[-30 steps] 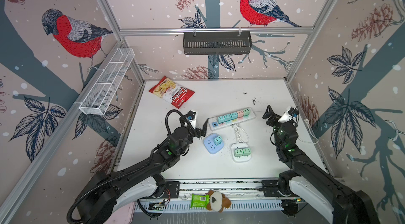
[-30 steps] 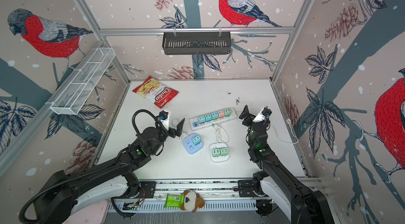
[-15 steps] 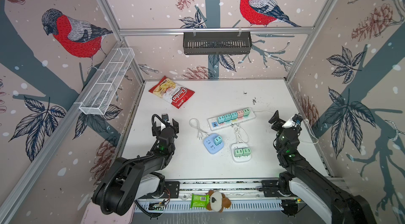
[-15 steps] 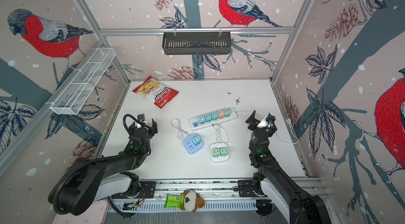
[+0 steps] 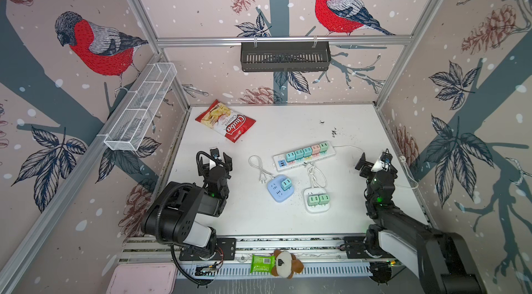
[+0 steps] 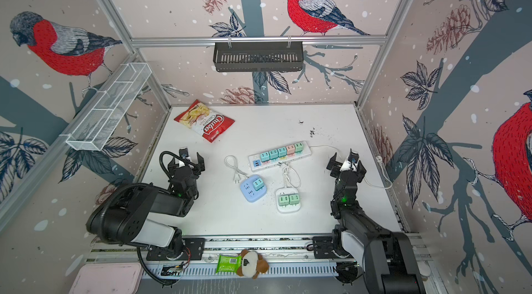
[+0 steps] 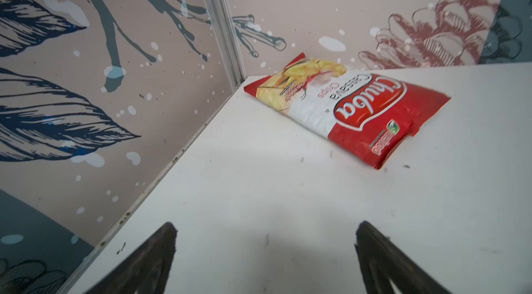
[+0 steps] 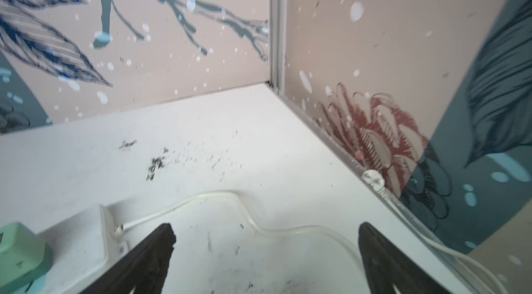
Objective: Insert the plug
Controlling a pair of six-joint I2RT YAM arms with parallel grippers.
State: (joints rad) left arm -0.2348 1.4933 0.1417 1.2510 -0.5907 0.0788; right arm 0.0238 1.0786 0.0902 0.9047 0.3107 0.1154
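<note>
**Hidden / unclear**
- Pink tray [image 5: 144,278], near left: cut by the frame edge.
- Left end effector [image 5: 215,163]: its wrist view shows only two blurred dark fingertips [image 7: 152,255]. They are spread wide, hold nothing and sit over bare worktop.
- White socket block [image 5: 316,208]: its looped cord rises to the power strip [image 5: 331,152]. Cannot tell whether it is plugged in.
- Right wrist view: the strip's end is cut off, with one green adapter [image 8: 17,249] partly seen.
- Right end effector [image 5: 374,167]: spread wide and empty, above the strip's cable [image 8: 230,194].

**Surface / room**
- White worktop [image 5: 259,220], scuffed, with dark specks [image 5: 334,133] toward the far right.
- Walls printed with red-breasted birds, branches and pine cones; aluminium corner posts.

**Other things**
- Wire basket [image 5: 141,108] on the left wall.
- Chips bag [image 5: 226,121] lying flat at the far left.
- Black basket [image 5: 285,56] hanging on the back rail.
- Plug [image 5: 262,179]: loose on the worktop in both top views, at the end of a coiled white cord. It is just beside the blue socket block [image 5: 275,193] and in no socket. It lies between the left end effector and the power strip, apart from both.
- The blue block carries one green adapter, the white block two, the strip a row of five.
- Green packet [image 5: 262,262] and plush toy [image 5: 286,263] on the near rail.
</note>
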